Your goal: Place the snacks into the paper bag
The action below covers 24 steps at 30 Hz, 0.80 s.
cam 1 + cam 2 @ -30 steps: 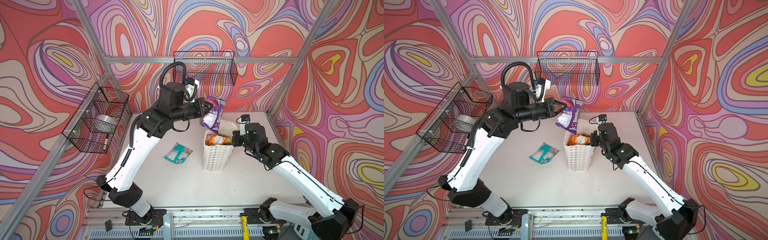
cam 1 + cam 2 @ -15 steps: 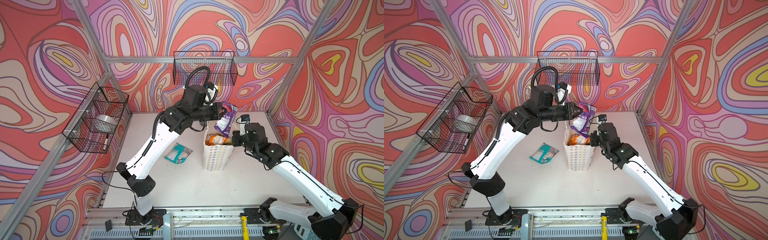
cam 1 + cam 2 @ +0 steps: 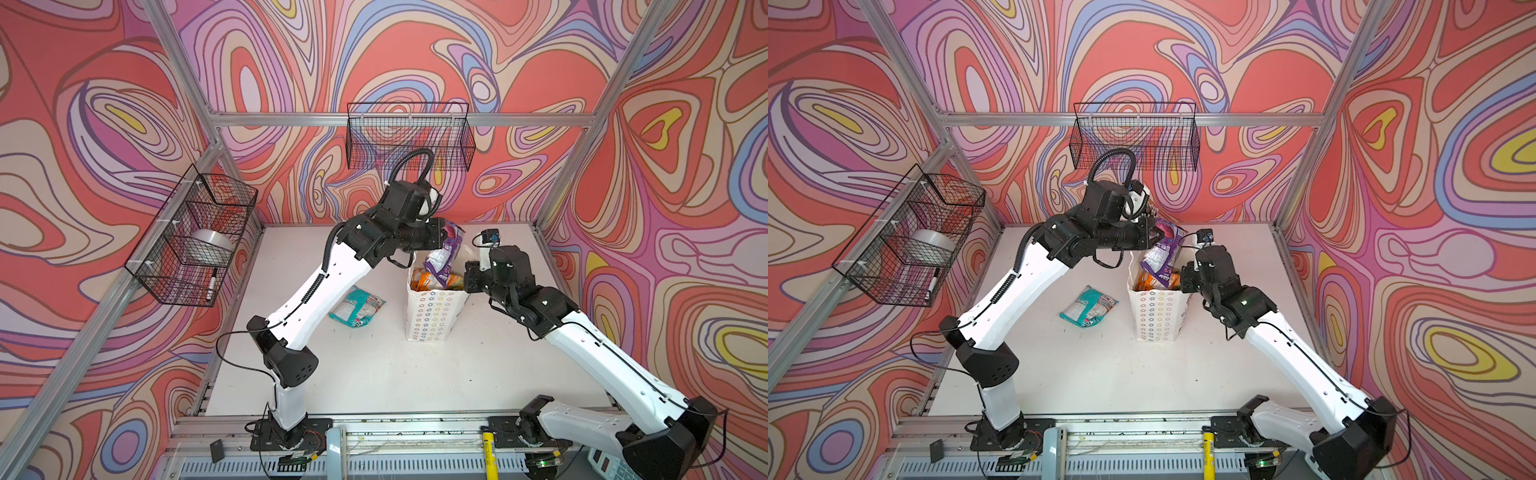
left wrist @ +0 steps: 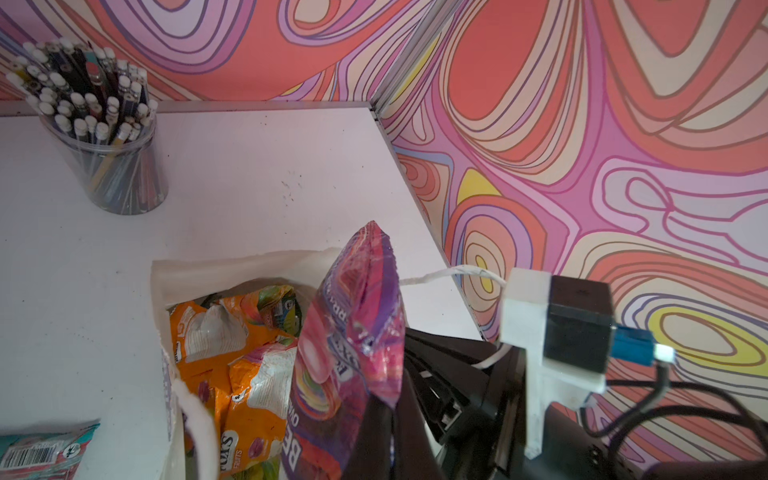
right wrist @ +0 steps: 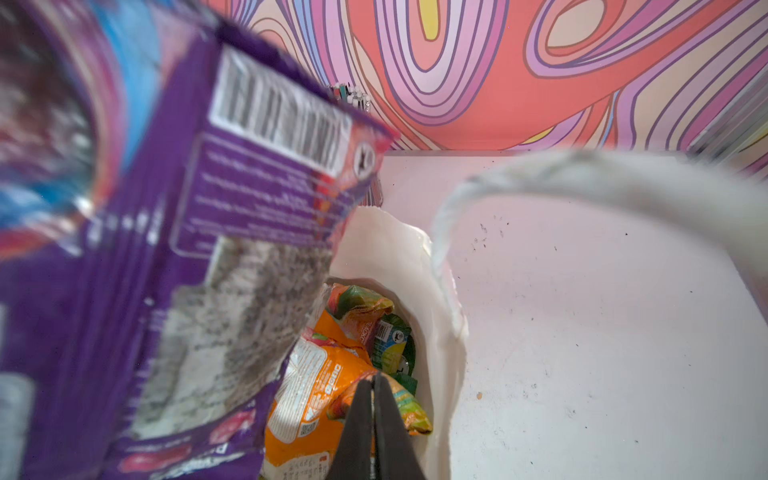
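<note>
Your left claw pinches the glossy purple candy pouch over the white star-printed paper bag; right claw is closed at its rim. Drop it off-centre and it might snag there.

The left arm rises from its base and bends at the elbow. Its wrist lies level and reaches right. The left gripper has its fingers clamped on a purple pouch. The right arm leans in from the right. The right gripper points left, its fingers pressed together.
</note>
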Each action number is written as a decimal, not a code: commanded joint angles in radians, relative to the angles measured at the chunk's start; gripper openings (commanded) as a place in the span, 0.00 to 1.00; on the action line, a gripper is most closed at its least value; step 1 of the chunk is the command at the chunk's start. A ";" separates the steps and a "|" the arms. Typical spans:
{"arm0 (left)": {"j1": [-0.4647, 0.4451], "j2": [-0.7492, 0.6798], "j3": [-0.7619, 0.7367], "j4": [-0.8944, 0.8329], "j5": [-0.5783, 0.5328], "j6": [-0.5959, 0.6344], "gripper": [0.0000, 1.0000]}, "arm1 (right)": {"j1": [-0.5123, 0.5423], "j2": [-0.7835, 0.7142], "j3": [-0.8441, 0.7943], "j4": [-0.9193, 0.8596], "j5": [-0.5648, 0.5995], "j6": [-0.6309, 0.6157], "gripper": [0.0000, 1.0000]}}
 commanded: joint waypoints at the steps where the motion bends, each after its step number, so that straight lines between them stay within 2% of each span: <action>1: -0.020 0.011 -0.011 -0.016 -0.026 0.012 0.00 | 0.005 0.005 -0.013 -0.005 0.015 -0.005 0.00; 9: -0.069 0.046 -0.022 -0.046 -0.055 0.008 0.00 | 0.005 0.009 -0.014 -0.004 0.013 -0.004 0.00; 15: -0.079 0.136 0.026 -0.061 -0.036 -0.019 0.00 | 0.005 0.009 -0.014 -0.004 0.012 -0.004 0.00; 24: -0.079 0.168 0.046 -0.161 -0.229 0.008 0.00 | 0.005 -0.003 -0.015 -0.007 0.016 -0.004 0.00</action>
